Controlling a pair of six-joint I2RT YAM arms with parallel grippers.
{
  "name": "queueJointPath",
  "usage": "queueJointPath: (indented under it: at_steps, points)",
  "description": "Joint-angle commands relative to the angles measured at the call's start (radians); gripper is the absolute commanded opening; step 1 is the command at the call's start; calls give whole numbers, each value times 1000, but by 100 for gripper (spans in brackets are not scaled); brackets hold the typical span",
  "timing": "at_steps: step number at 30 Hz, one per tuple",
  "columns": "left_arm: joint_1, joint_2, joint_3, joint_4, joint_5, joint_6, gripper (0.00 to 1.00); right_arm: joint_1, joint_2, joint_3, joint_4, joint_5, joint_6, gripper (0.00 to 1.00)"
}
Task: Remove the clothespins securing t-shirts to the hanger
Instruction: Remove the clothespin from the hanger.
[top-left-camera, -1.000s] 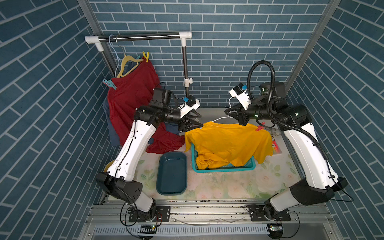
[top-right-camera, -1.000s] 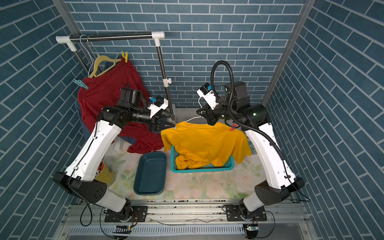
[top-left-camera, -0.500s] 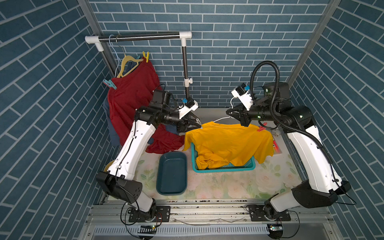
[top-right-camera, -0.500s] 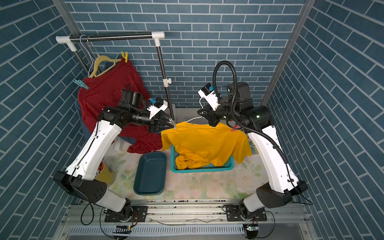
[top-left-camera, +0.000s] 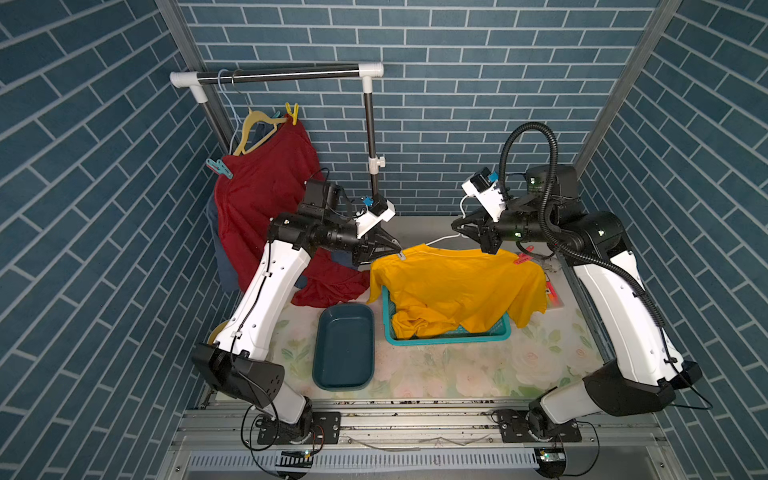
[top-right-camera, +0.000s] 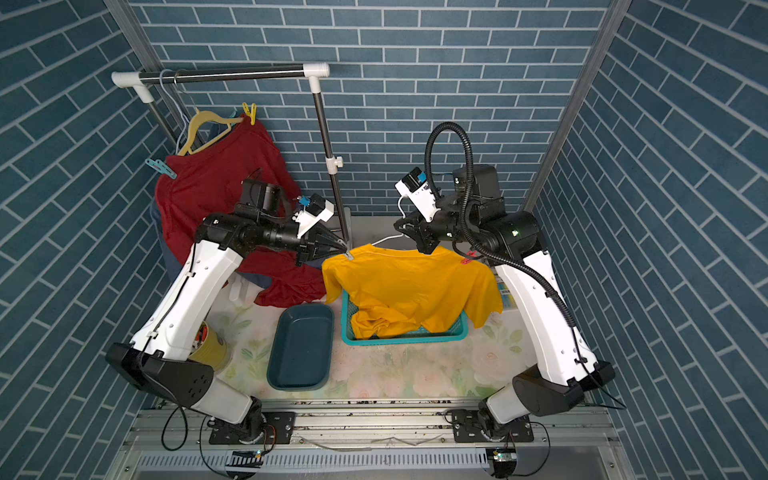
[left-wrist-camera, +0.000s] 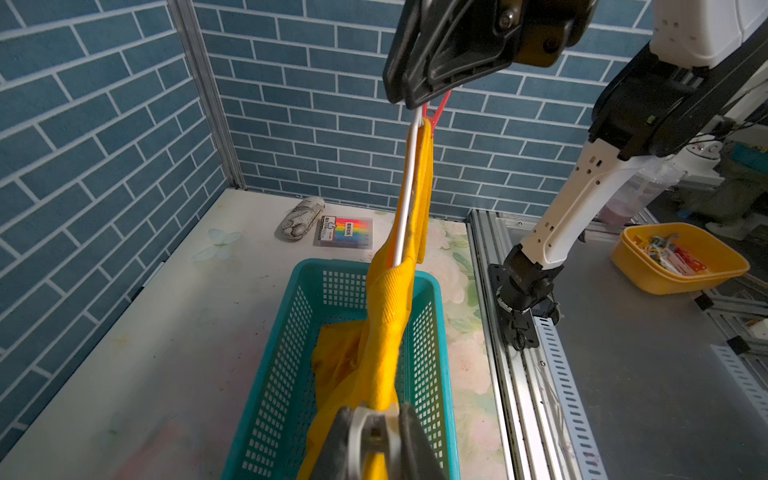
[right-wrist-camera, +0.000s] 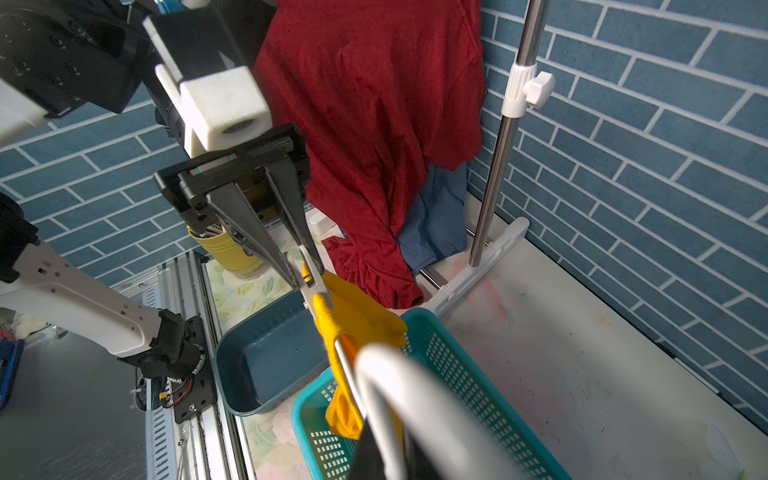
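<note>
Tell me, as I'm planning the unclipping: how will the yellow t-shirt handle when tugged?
Likely floppy: the yellow t-shirt sags in folds into the teal basket. Probably light: a thin white hanger carries it.

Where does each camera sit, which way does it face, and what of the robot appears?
Top views: high at the front, facing down toward the back brick wall; left arm and right arm show whole.
Left wrist: on the left arm, facing the right end effector, shut on the white wire hanger; own fingers show.
Right wrist: on the right arm, facing the left end effector pinching the grey-white plastic clothespin.
Both wrist views share the orange-yellow cloth t-shirt and teal plastic mesh basket.
</note>
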Motion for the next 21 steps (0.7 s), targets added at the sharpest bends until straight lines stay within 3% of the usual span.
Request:
queueJointPath:
  at_steps: [1, 3, 15, 18, 21]
  points:
    - [6, -28, -1, -22, 21, 6, 9, -3, -8, 1, -1, 9, -70, 0]
    - [7, -32, -5, -19, 20, 11, 0, -3, -8, -2, -4, 20, -70, 0]
    - [23, -99, -5, -15, -92, -4, 0, -3, -5, -20, 10, 58, -77, 0]
    - [24, -131, -48, -11, -170, -32, 0, -4, -10, -41, 41, 131, -65, 0]
    - [24, -188, -150, 52, -320, -126, 0, -3, -23, -68, 78, 210, -48, 0]
